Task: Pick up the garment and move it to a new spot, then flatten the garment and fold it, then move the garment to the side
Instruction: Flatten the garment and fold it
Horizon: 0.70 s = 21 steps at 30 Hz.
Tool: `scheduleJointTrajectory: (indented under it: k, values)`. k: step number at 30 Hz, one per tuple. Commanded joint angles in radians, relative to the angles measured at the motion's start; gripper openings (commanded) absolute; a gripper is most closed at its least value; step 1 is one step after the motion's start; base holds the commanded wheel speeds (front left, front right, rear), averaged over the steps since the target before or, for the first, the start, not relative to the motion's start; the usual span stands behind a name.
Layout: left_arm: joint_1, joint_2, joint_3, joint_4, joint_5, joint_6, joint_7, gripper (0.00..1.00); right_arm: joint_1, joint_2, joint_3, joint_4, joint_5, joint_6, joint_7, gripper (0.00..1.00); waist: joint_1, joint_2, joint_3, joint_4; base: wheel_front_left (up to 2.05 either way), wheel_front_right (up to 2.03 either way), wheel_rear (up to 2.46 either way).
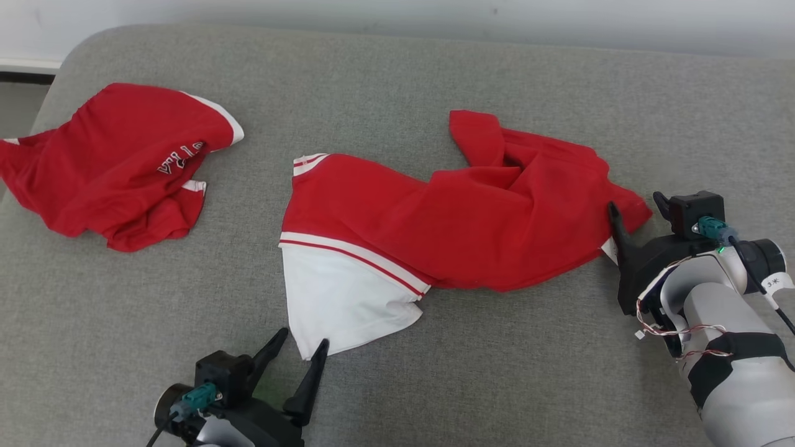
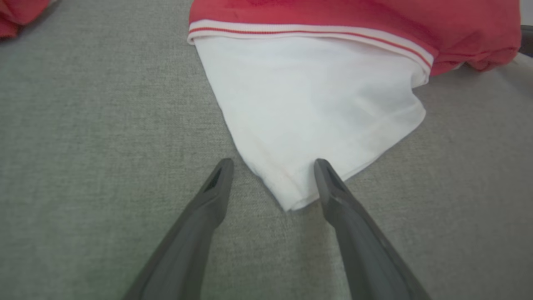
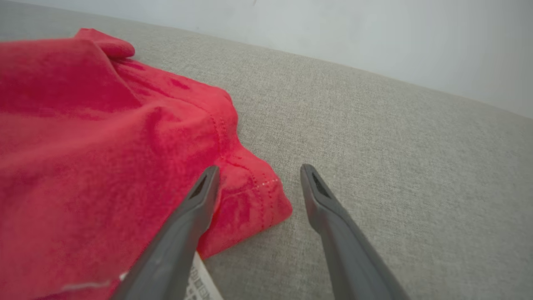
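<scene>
Item: red-and-white garment (image 1: 447, 230), lying rumpled across the middle of the grey cushion (image 1: 497, 385).
Soft, light, limp knit; likely to sag and drag unless lifted at two ends. Suggested holds: white corner (image 2: 291, 196), lying between the wide-open, empty left gripper (image 1: 303, 337); red hem corner (image 3: 258, 200), between the wide-open, empty right gripper (image 1: 635, 200).

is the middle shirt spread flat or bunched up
Bunched up. The middle shirt lies twisted on the grey cushion, red fabric heaped in folds at one end; the white panel lies fairly flat.
</scene>
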Motion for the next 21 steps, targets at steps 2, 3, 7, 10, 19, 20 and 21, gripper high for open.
scheduleJointTrajectory:
  k: [2, 3, 7, 10, 19, 20, 21]
  values:
    - [-0.014, -0.007, -0.014, 0.005, -0.011, 0.001, 0.002, 1.00, -0.016, -0.006, 0.008, 0.035, 0.009, 0.001, -0.011, 1.00, -0.0002, -0.0002, 0.011, 0.008, 0.00, 0.00, 0.00]
    - [-0.016, -0.010, -0.020, 0.005, -0.014, 0.001, 0.002, 1.00, -0.022, -0.005, 0.011, 0.046, 0.012, 0.001, -0.013, 1.00, -0.0002, -0.0002, 0.013, 0.008, 0.00, 0.00, 0.00]
    - [-0.025, -0.019, -0.047, 0.006, -0.040, 0.001, 0.004, 0.47, -0.038, 0.007, 0.026, 0.084, 0.024, 0.001, -0.022, 0.20, -0.0002, -0.0002, 0.019, 0.004, 0.00, 0.00, 0.00]
    - [-0.031, -0.024, -0.054, -0.005, -0.061, 0.001, 0.004, 0.00, -0.051, 0.004, 0.040, 0.090, 0.028, 0.001, -0.047, 0.00, -0.0002, -0.0002, 0.021, -0.001, 0.00, 0.00, 0.00]
    - [-0.008, -0.038, 0.007, -0.044, -0.126, 0.001, 0.001, 0.00, -0.007, -0.008, 0.082, 0.047, 0.075, 0.001, -0.097, 0.00, -0.0002, -0.0002, -0.037, -0.033, 0.00, 0.00, 0.00]
    - [-0.006, -0.032, 0.022, -0.059, -0.130, 0.001, 0.001, 0.00, 0.003, -0.005, 0.083, 0.030, 0.092, 0.001, -0.099, 0.00, -0.0002, -0.0002, -0.047, -0.038, 0.00, 0.00, 0.00]
    - [-0.008, -0.024, 0.037, -0.077, -0.132, 0.001, 0.001, 0.00, 0.012, -0.004, 0.087, 0.010, 0.107, 0.001, -0.100, 0.00, -0.0002, -0.0002, -0.056, -0.043, 0.00, 0.00, 0.00]
